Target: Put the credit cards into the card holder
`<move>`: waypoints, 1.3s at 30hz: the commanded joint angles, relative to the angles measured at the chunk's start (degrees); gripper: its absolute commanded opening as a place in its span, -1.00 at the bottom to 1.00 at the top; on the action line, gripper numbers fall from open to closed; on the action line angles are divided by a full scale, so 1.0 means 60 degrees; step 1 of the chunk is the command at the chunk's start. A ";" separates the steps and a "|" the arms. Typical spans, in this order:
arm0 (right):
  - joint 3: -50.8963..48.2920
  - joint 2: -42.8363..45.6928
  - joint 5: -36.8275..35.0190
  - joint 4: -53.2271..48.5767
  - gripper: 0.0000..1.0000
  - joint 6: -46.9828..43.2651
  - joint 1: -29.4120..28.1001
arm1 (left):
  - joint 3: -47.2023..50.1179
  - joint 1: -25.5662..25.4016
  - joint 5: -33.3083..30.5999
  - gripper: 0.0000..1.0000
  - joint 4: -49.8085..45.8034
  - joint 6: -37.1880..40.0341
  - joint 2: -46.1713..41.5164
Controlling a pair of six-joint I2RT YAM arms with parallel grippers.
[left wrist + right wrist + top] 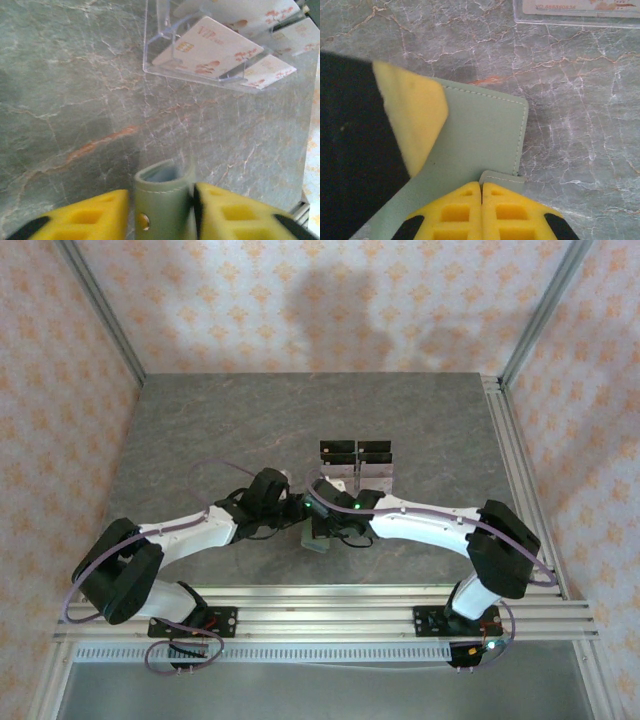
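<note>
Grey-green marbled tabletop [200, 440], pink patterned walls [60, 390] around. Sage-green folding card holder [485, 135] sits mid-table between my two arms, just in front of the clear acrylic tiered stand [150, 62]. Left gripper [161, 212]: yellow pads closing on the holder's curled edge, one on either side. Right gripper [481, 207]: fingers pressed together at the holder's snap tab; whether they nip it, I cannot tell. Pale credit cards [207, 47] with red print rest in the stand, apart from the holder.
</note>
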State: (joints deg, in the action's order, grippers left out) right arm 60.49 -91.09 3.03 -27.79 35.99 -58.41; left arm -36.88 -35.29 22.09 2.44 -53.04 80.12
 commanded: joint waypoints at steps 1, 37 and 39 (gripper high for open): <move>-0.0203 0.0360 -0.0127 0.0171 -1.00 0.0111 0.0109 | 0.0028 -0.0132 -0.0125 -0.55 0.0373 -0.0023 0.0081; -0.0598 0.1643 0.1511 0.1524 -1.00 0.0082 0.1239 | -0.1090 0.0772 -0.1406 0.47 -0.2291 0.2292 -0.0563; -0.0575 0.1666 0.1502 0.1507 -1.00 0.0096 0.1239 | -0.1047 0.0706 -0.1305 0.47 -0.2251 0.2227 -0.0525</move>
State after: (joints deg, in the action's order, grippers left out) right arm 55.16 -82.76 11.88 -19.59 36.60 -51.05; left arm -42.35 -30.39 13.04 -9.74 -40.47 77.54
